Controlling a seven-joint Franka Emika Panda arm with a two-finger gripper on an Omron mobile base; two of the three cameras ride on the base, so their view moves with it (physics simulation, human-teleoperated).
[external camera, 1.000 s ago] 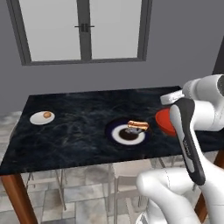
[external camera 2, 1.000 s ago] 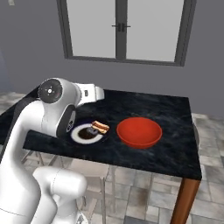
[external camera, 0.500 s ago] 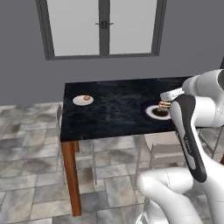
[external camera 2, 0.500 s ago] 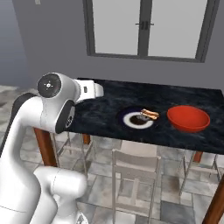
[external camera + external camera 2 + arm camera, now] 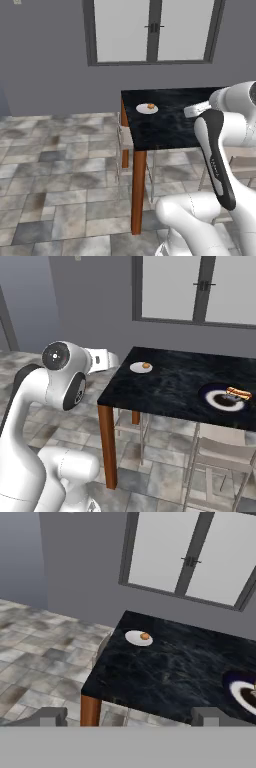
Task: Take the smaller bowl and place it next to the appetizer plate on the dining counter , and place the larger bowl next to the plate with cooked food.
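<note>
The dining counter [image 5: 170, 387] is a black marble table on reddish wooden legs. Near its left end lies the appetizer plate [image 5: 141, 367] [image 5: 146, 108] [image 5: 138, 637], plain white with one orange morsel. The plate with cooked food [image 5: 226, 398] [image 5: 245, 693], dark-rimmed, sits farther right and is cut off by the edge of the hand view. My gripper [image 5: 129, 717] is open with nothing between its fingertips [image 5: 50, 716]. It hangs off the table's near left corner, well short of both plates. The smaller bowl and the larger bowl are out of view.
A pale chair [image 5: 216, 452] stands at the table's near side, and stools [image 5: 125, 145] are tucked under its left end. A grey wall with a window [image 5: 152, 31] lies behind. Tiled floor [image 5: 55, 165] stretches to the left.
The whole picture has shifted: the base has moved left, so the table sits farther right in both base views. The red bowl is now out of frame. The gripper stays open.
</note>
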